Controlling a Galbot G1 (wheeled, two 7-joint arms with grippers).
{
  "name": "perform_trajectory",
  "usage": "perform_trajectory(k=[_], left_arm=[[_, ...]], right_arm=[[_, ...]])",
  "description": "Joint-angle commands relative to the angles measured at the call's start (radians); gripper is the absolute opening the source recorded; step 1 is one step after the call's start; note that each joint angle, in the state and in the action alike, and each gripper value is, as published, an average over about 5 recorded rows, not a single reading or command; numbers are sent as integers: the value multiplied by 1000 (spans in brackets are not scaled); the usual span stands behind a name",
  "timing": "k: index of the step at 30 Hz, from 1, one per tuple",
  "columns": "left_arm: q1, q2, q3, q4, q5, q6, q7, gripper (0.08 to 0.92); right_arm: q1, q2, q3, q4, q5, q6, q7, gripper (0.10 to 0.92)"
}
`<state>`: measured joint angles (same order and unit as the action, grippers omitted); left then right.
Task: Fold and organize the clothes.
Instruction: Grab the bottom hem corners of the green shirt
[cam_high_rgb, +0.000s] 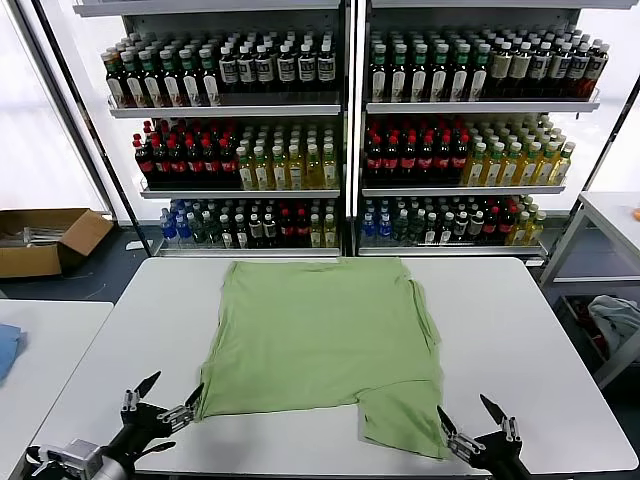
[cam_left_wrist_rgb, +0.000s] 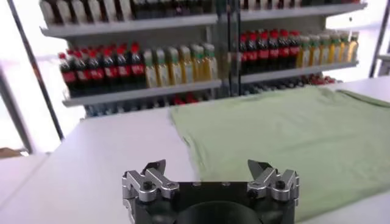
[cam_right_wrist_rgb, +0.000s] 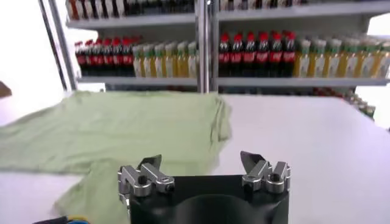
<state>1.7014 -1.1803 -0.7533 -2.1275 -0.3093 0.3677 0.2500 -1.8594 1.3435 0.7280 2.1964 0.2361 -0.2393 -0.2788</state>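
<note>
The light green T-shirt (cam_high_rgb: 320, 340) lies flat in the middle of the white table (cam_high_rgb: 520, 340), with one part reaching toward the near edge at the right (cam_high_rgb: 405, 425). My left gripper (cam_high_rgb: 172, 400) is open and empty just off the shirt's near left corner. My right gripper (cam_high_rgb: 477, 422) is open and empty just right of the shirt's near right part. The shirt also shows in the left wrist view (cam_left_wrist_rgb: 292, 134) beyond the open gripper (cam_left_wrist_rgb: 207, 167), and in the right wrist view (cam_right_wrist_rgb: 122, 131) beyond the open gripper (cam_right_wrist_rgb: 201, 163).
Shelves of bottles (cam_high_rgb: 350, 130) stand behind the table. A cardboard box (cam_high_rgb: 45, 240) sits on the floor at the left. A blue cloth (cam_high_rgb: 8, 350) lies on a side table at the left. A pale cloth (cam_high_rgb: 615, 320) lies under a table at the right.
</note>
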Motion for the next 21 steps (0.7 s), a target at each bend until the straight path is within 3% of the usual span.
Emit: perform_trajectory(k=[1, 14, 18, 21], left_arm=[[-5, 49, 78, 10, -5, 64, -53, 823], [-51, 25, 117, 79, -28, 73, -132, 823], [-51, 16, 131, 96, -24, 76, -134, 806], [-50, 9, 137, 101, -20, 78, -134, 740]], right_arm=[[-39, -33, -83, 3, -52, -50, 45, 823], [41, -10, -136, -38, -47, -76, 76, 806], [58, -4, -152, -45, -39, -82, 80, 714], [64, 1, -164, -47, -34, -87, 83, 628]])
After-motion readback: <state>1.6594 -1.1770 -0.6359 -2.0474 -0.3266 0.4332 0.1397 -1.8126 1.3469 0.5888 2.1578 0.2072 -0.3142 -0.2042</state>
